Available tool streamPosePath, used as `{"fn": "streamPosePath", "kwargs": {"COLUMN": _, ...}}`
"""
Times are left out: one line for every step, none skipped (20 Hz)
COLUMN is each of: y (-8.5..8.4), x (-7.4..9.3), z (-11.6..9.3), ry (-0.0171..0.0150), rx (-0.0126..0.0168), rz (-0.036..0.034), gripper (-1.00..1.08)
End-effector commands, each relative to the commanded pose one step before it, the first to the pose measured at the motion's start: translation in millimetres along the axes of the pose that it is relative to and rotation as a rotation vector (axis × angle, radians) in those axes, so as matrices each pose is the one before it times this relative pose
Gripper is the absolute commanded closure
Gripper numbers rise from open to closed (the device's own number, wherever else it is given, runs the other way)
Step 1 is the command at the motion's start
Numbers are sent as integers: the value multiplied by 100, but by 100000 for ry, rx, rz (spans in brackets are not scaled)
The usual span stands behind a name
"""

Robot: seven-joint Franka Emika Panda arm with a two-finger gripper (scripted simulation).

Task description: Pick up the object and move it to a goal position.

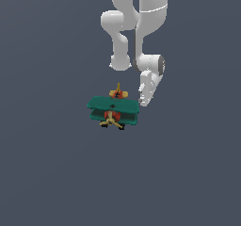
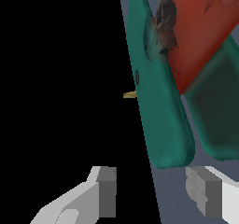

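The toy biplane (image 1: 113, 108) has two teal-green wings, a red body, a yellow propeller and tail, and black wheels. It rests on the grey floor in the middle of the exterior view. My gripper (image 1: 143, 101) is low beside the wing tips on the exterior view's right. In the wrist view the teal wing (image 2: 161, 106) and the red body (image 2: 200, 31) fill the upper right of the frame. The gripper (image 2: 154, 192) is open, with one finger (image 2: 105, 190) on each side. The wing tip lies just beyond the fingertips, not held.
The white arm (image 1: 141, 27) reaches down from the back of the exterior view. The floor (image 1: 47, 173) is plain dark grey. A black area (image 2: 56, 78) covers one side of the wrist view.
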State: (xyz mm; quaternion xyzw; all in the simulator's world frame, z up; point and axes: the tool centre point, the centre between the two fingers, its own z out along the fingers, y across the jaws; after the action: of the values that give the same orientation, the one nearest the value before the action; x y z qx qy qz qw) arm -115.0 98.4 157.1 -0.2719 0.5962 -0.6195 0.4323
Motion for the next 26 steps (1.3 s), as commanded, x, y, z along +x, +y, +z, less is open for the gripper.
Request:
{"fn": "streamPosePath", "kwargs": {"y": 866, "x": 922, "z": -13, "ry": -384, "rx": -859, "rz": -5417, "gripper": -20}}
{"fn": "streamPosePath", "kwargs": {"y": 276, "x": 278, "z": -4, "ry": -83, "rx": -283, "rz": -1603, "gripper": -20}}
{"fn": "streamPosePath", "kwargs": {"y": 249, "x": 247, "z": -4, "ry": -72, "rx": -256, "rz": -1430, "gripper": -20}}
{"fn": "streamPosePath", "kwargs": {"y": 227, "x": 221, "z": -4, "ry": -65, "rx": -233, "rz": -1290, "gripper": -20}}
{"fn": "streamPosePath", "kwargs": {"y": 208, "x": 200, "z": -5, "ry": -58, "rx": -214, "rz": -1170, "gripper": -20}}
{"fn": "streamPosePath", "kwargs": {"y": 190, "x": 180, "z": -4, "ry": -51, "rx": -197, "rz": -1058, "gripper": -20}}
{"fn": "streamPosePath", "kwargs": {"y": 161, "x": 152, "z": -2, "ry": -40, "rx": -169, "rz": -889, "gripper": -20}}
{"fn": "streamPosePath", "kwargs": {"y": 131, "x": 123, "z": 1, "ry": -27, "rx": -143, "rz": -718, "gripper": -20}}
{"fn": "streamPosePath", "kwargs": {"y": 96, "x": 91, "z": 2, "ry": -17, "rx": -107, "rz": -524, "gripper": -20}}
{"fn": "streamPosePath", "kwargs": {"y": 60, "x": 55, "z": -2, "ry": -15, "rx": -62, "rz": -329, "gripper": -20}}
{"fn": "streamPosePath", "kwargs": {"y": 29, "x": 22, "z": -11, "ry": -26, "rx": -11, "rz": -167, "gripper": -20}}
{"fn": "streamPosePath", "kwargs": {"y": 5, "x": -2, "z": -16, "ry": -28, "rx": 23, "rz": -33, "gripper": -20}}
{"fn": "streamPosePath", "kwargs": {"y": 6, "x": -11, "z": 1, "ry": 0, "rx": 0, "rz": 0, "gripper": -20}}
{"fn": "streamPosePath", "kwargs": {"y": -19, "x": 13, "z": 29, "ry": 55, "rx": -40, "rz": 86, "gripper": -20}}
{"fn": "streamPosePath", "kwargs": {"y": -1, "x": 24, "z": 51, "ry": 87, "rx": -89, "rz": 35, "gripper": -20}}
{"fn": "streamPosePath", "kwargs": {"y": 6, "x": 42, "z": 74, "ry": 128, "rx": -138, "rz": 16, "gripper": -20}}
{"fn": "streamPosePath", "kwargs": {"y": 15, "x": 61, "z": 97, "ry": 169, "rx": -189, "rz": -10, "gripper": -20}}
{"fn": "streamPosePath", "kwargs": {"y": 18, "x": 64, "z": 96, "ry": 166, "rx": -190, "rz": -30, "gripper": -20}}
{"fn": "streamPosePath", "kwargs": {"y": 17, "x": 53, "z": 77, "ry": 134, "rx": -155, "rz": -34, "gripper": -20}}
{"fn": "streamPosePath", "kwargs": {"y": 8, "x": 36, "z": 52, "ry": 88, "rx": -103, "rz": -26, "gripper": -20}}
{"fn": "streamPosePath", "kwargs": {"y": 9, "x": 26, "z": 36, "ry": 62, "rx": -73, "rz": -20, "gripper": -20}}
{"fn": "streamPosePath", "kwargs": {"y": -9, "x": 1, "z": 4, "ry": 0, "rx": 0, "rz": 0, "gripper": -20}}
{"fn": "streamPosePath", "kwargs": {"y": -5, "x": -20, "z": -40, "ry": -50, "rx": 107, "rz": 18, "gripper": -20}}
{"fn": "streamPosePath", "kwargs": {"y": -1, "x": 1, "z": 28, "ry": 0, "rx": 0, "rz": 0, "gripper": -20}}
{"fn": "streamPosePath", "kwargs": {"y": -3, "x": 3, "z": 85, "ry": 0, "rx": 0, "rz": 0, "gripper": -20}}
{"fn": "streamPosePath", "kwargs": {"y": -6, "x": 6, "z": 141, "ry": 0, "rx": 0, "rz": 0, "gripper": -20}}
